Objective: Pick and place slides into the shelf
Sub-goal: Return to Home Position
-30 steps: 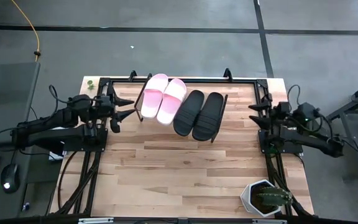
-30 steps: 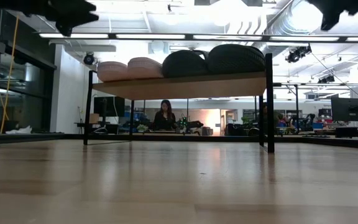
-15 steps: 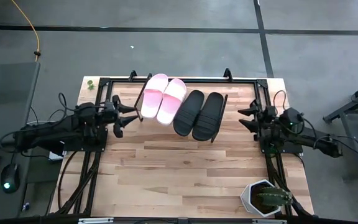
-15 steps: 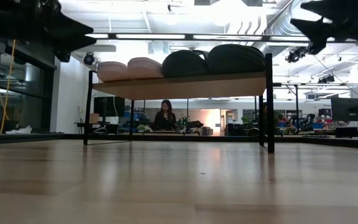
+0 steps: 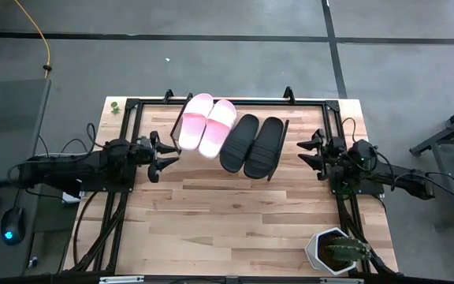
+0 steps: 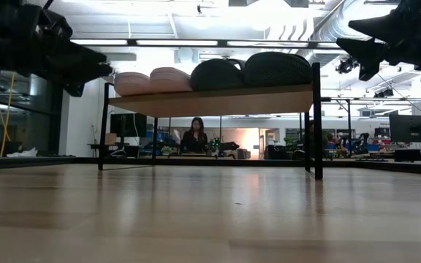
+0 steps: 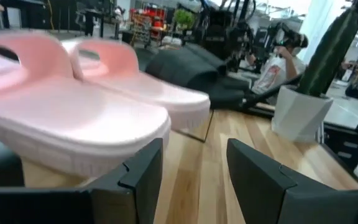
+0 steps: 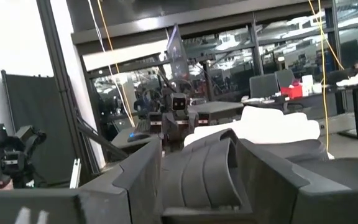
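Grey floor point(image 5: 211, 71), ceiling strip lights point(image 6: 174, 42), person point(image 6: 194, 137) at distant desk point(image 6: 212, 155)

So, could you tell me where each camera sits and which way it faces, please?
High: overhead, straight down; both arms, left claw, right claw.
Low: tabletop height, level under the shelf; arms at top.
Left wrist: left arm, facing pink slides past own fingers.
Right wrist: right arm, facing black slides past own fingers.
High and low share all four slides.

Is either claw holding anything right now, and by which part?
Nothing is held. The left claw and right claw are both open and empty; all four slides lie on the shelf.
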{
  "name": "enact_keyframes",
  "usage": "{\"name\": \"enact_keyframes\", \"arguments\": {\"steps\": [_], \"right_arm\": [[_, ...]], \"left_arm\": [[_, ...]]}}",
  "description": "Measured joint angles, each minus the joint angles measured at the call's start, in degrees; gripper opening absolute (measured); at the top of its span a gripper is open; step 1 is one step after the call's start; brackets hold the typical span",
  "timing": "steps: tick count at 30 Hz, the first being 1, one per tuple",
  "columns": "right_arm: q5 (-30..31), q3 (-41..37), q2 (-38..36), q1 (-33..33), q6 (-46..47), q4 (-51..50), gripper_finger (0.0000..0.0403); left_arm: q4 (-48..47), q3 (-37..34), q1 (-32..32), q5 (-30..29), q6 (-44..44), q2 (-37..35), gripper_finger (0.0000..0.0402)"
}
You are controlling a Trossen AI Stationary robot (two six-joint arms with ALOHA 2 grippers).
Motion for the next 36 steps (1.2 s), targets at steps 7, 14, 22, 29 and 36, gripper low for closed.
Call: {"name": "enact_keyframes", "arguments": {"steps": [7, 14, 22, 29, 36], "right_arm": [[0.7, 0.0, 0.0, 0.0, -0.7, -6.1, 0.0197], [0.2, 0.0, 0.0, 0.0, -0.4, -9.2, 0.0197], [0.2, 0.0, 0.0, 0.0, -1.2, -9.8, 0.0197], [3.7, 0.0, 0.0, 0.0, -4.0, -10.2, 0.0192], [5.5, -0.1, 0.0, 0.0, -3.4, -10.2, 0.0117]], "left_arm": [[-0.2, -1.7, -4.9, -5.2, 1.5, 0.0, 0.0165], [-1.3, -1.7, -7.6, -7.7, 3.4, 0.0, 0.0165], [-3.5, -1.7, -7.8, -8.9, 4.3, 0.1, 0.0156], [-3.6, -1.7, -7.8, -6.5, 6.0, 0.1, 0.006], [-3.6, -1.7, -7.8, -6.0, 6.5, 0.1, 0.0021]]}}
